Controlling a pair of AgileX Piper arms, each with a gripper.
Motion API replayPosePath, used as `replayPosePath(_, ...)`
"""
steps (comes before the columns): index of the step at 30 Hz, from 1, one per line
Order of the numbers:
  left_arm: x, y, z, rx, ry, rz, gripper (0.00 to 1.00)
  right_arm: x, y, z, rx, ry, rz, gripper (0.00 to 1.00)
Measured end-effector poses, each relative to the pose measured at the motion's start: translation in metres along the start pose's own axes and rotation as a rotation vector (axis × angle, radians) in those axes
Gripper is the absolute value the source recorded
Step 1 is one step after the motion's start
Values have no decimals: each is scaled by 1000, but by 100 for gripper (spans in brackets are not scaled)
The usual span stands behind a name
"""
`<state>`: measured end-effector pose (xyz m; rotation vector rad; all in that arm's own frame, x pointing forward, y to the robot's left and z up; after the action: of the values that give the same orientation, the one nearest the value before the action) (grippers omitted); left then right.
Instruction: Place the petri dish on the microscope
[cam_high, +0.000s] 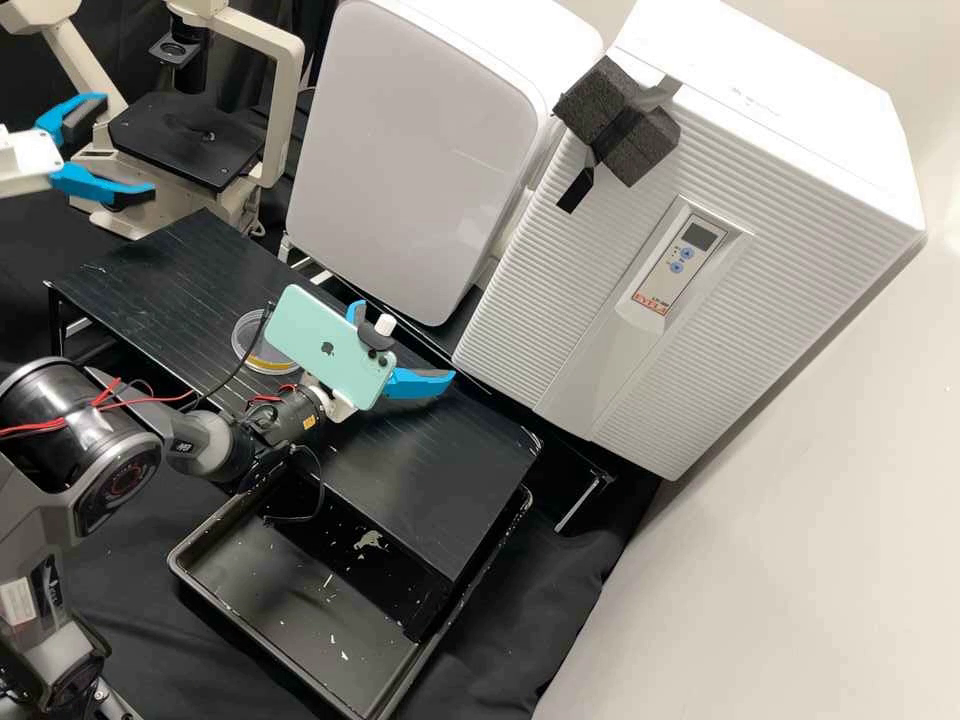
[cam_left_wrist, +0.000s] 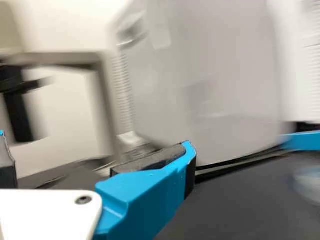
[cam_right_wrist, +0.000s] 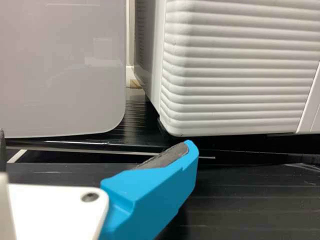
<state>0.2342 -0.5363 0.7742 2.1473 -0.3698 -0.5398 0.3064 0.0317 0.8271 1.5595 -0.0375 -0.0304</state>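
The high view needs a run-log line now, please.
petri dish on black platform | left gripper open near microscope | right gripper open above platform | dish not on microscope

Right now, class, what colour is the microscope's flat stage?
Black; the stage shows best in the high view.

A lab, given the microscope (cam_high: 180, 140).

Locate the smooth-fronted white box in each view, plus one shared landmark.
High view: smooth-fronted white box, upper middle, between microscope and ribbed white cabinet.
Left wrist view: its smooth front, blurred, between those same two.
Right wrist view: its rounded lower corner, across a gap from the cabinet.
Landmark: ribbed white cabinet, in all three.
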Motion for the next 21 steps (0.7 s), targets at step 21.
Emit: replayPosePath(21,66,-48,96,53,-311,-278,100,0,0,0,0,0,0,100)
